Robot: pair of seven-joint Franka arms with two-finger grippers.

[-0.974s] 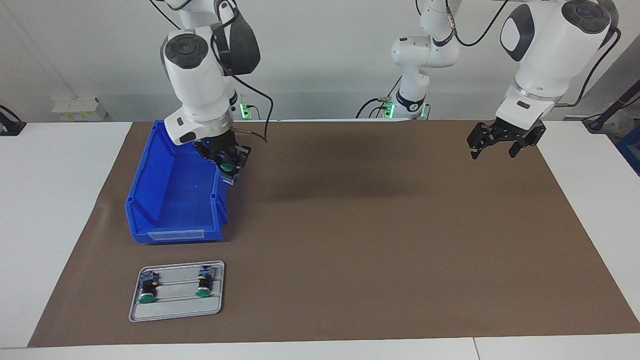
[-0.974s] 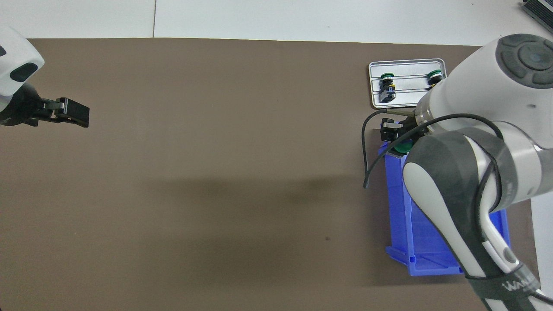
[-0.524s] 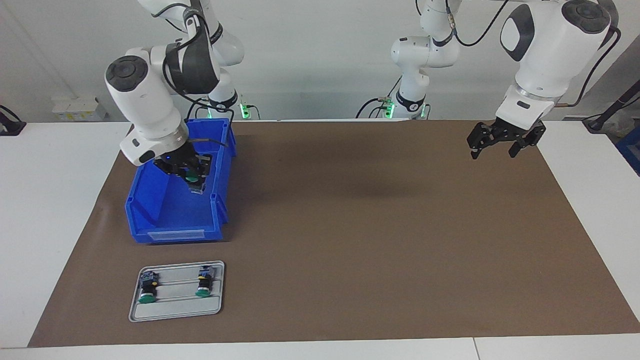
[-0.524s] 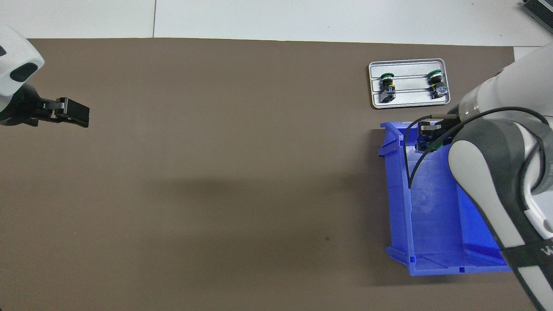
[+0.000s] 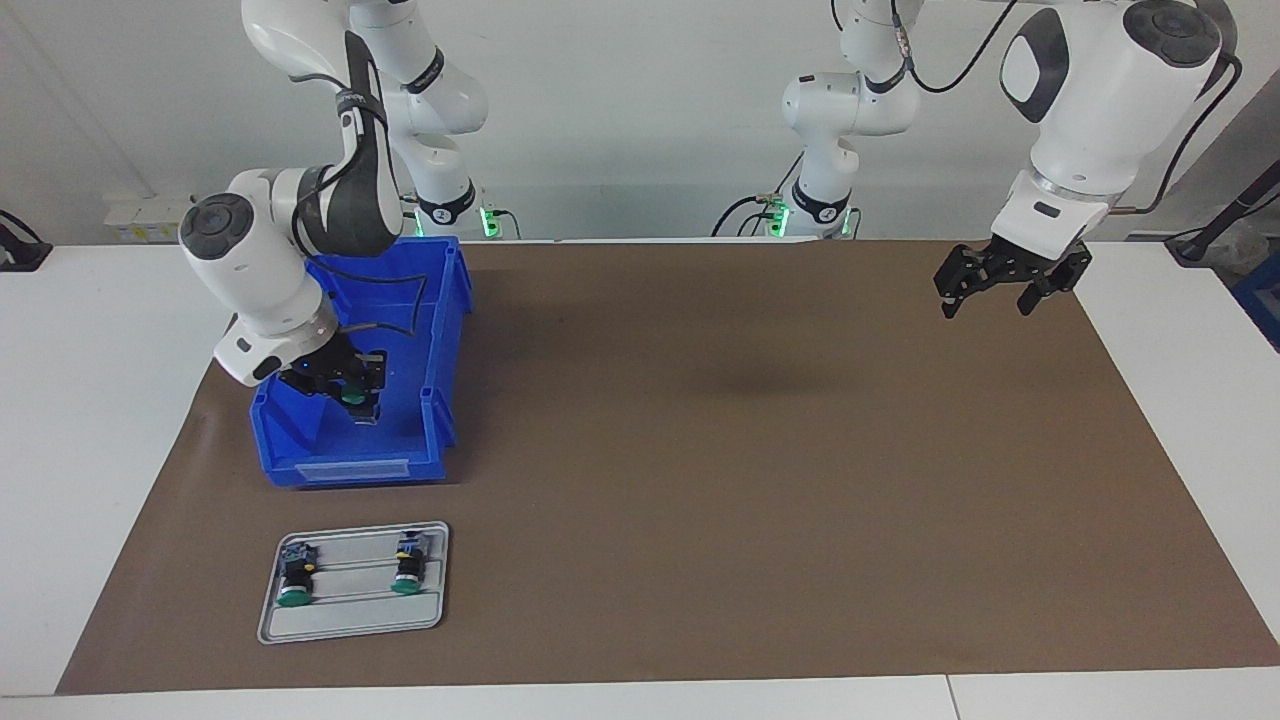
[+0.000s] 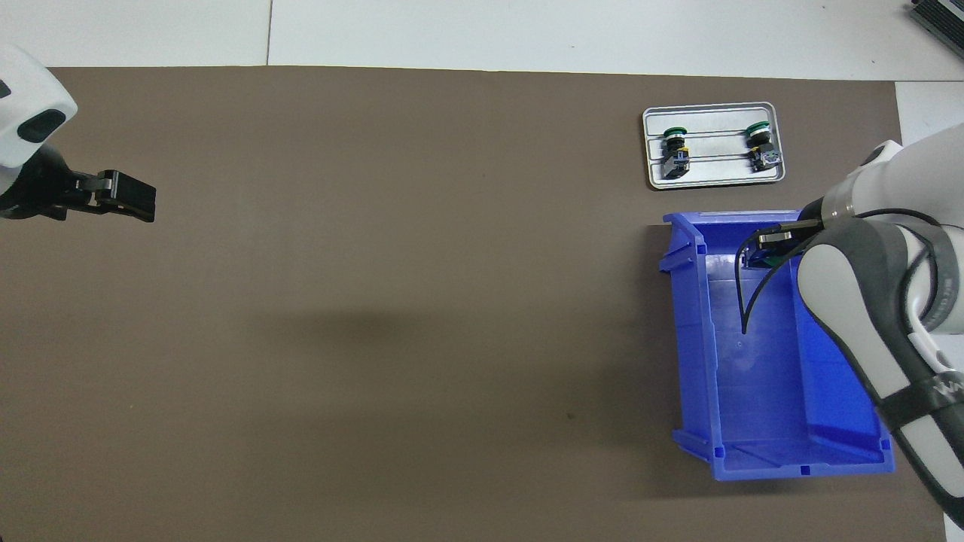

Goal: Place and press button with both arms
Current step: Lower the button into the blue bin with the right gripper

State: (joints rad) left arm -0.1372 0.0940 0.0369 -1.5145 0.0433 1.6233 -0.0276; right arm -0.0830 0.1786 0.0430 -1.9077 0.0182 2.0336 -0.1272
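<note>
The right gripper [image 5: 352, 390] is clamped on the button [image 5: 352, 398], held over the blue bin [image 5: 440, 330] at the right arm's end of the table. The left gripper [image 5: 1000, 285] waits over the brown mat [image 5: 760, 480] at the other end, fingers apart. Farther out, a grey tray [image 5: 345, 622] holds two more switches. The button looks light and rigid (the smooth cap likely slippery), so gripping across the black body seems safest.

You have a blue bin [image 5: 440, 330] on the brown mat [image 5: 700, 450]; at its 6 o'clock in the facing view, just apart, lies a grey tray [image 5: 350, 625].
</note>
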